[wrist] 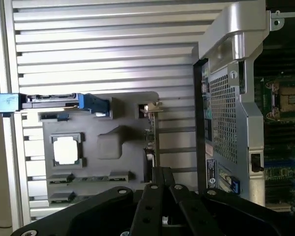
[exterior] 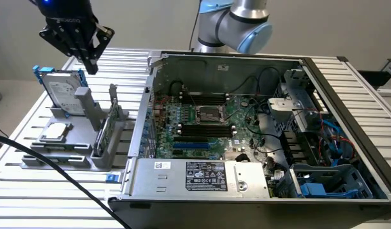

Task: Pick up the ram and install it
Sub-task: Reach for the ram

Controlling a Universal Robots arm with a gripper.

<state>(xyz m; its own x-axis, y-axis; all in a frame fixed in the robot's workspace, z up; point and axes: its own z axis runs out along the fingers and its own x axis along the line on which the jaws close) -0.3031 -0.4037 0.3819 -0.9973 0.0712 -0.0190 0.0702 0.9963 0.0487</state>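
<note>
Closed black jaws, tips pressed together and holding nothing, hang above the grey holder (exterior: 61, 160) near the worktop's (exterior: 348, 76) edge at the exterior view's left. The ram (exterior: 102, 134) stands on edge in that holder, in the low slots at its front, untouched. Exterior view: motherboard (exterior: 202, 119), hard drive (exterior: 61, 90). Wrist view: ram seen edge-on, square chip (wrist: 66, 150) lying flat. Worktop of slatted aluminium; pale wall (exterior: 151, 24) behind.

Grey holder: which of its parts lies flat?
The small square silver chip; the hard drive and the slim memory stick both stand on edge.
</note>
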